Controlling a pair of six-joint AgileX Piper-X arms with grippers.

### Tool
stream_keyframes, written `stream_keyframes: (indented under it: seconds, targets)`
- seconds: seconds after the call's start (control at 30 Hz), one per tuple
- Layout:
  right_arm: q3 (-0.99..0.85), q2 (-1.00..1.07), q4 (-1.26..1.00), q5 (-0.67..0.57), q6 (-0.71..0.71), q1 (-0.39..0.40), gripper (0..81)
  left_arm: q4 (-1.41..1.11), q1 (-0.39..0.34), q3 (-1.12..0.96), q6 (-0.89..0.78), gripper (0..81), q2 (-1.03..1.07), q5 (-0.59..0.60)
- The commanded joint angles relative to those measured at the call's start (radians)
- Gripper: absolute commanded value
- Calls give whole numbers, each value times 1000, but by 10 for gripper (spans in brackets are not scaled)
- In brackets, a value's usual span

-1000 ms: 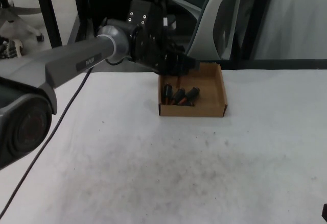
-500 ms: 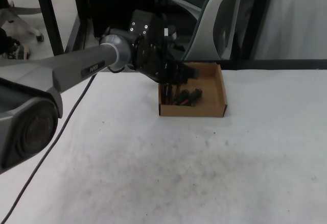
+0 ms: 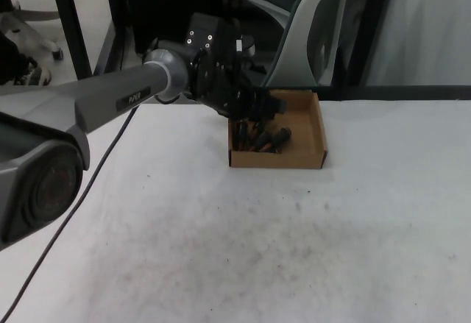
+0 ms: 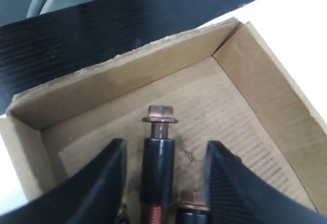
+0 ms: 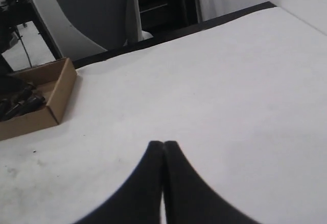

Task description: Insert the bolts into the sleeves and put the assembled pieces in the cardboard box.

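The cardboard box [image 3: 305,133] stands at the back of the white bench, with several assembled bolt-and-sleeve pieces [image 3: 266,140] lying in its left half. My left gripper [image 3: 254,111] hangs over that half, open. In the left wrist view a black sleeve with a copper bolt [image 4: 158,155] lies on the box floor [image 4: 230,127] between the spread fingers [image 4: 104,178], with a gap on each side. A second bolt head [image 4: 190,199] shows beside it. My right gripper [image 5: 163,145] is shut with nothing in it, low over bare bench, well to the right of the box [image 5: 57,89].
A black strip [image 3: 397,92] runs along the bench's far edge, and an office chair [image 3: 309,21] stands behind it. The white bench surface [image 3: 257,242] spreads wide in front of and to the right of the box.
My left gripper has shifted a little to the right and down into the box's left half. The pieces in the box have shifted slightly.
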Motion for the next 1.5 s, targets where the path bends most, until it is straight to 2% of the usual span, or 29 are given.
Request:
stream_keyframes:
  seconds: [0.0,0.1,0.2,0.23,0.27,0.37,0.57,0.77,0.87,1.0,1.2,1.33,1.47]
  targets:
    - [0,-7,-24,-14,-52,-48,2,-9,1,-14,-6,481,-29,0]
    - [0,-7,-29,-14,-55,-54,2,15,7,-14,-6,383,-68,0]
    - [0,-7,-29,-61,-55,-54,2,94,21,-14,11,160,-114,14]
    - [0,-7,-29,-78,-55,-54,2,129,25,-14,36,66,-131,44]
    - [0,-7,-36,-98,-55,-54,2,161,32,-14,65,9,-145,76]
    - [0,-7,-79,-111,-80,-54,2,286,48,-11,168,8,-183,164]
    - [0,-7,-138,-111,-137,-54,2,308,59,105,200,8,-303,161]
    - [0,-7,-136,-136,-185,-54,2,211,59,373,230,8,-509,150]
    - [10,-7,-109,-194,-214,-54,2,117,59,538,226,8,-634,126]
    - [10,-7,-78,-186,-208,-54,2,-40,61,776,200,8,-826,62]
    - [10,-7,157,-186,-231,-54,2,-241,91,1118,119,8,-1163,-50]
    - [10,-7,196,-91,-239,-54,2,-289,149,1302,69,8,-1400,-131]
    - [10,-7,213,-20,-237,-54,2,-287,198,1430,72,8,-1642,-162]
